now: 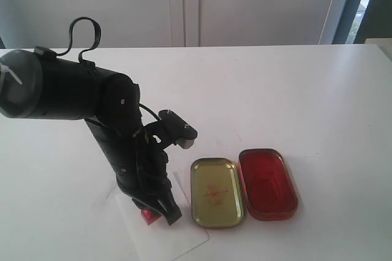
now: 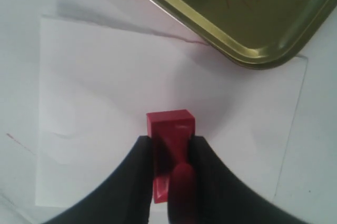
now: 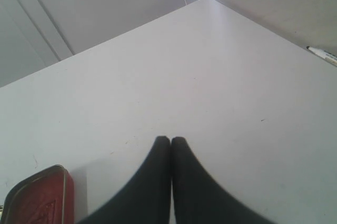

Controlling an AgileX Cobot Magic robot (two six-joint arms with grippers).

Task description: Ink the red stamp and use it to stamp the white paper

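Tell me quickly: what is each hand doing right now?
Left hand: closed on the stamp, over the paper.
Right hand: closed, holding nothing.

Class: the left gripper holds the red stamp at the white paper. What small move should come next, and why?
Probably press the red stamp straight down: the left gripper grips its handle, its base is over the white paper, and no print shows there yet. Contact cannot be told.
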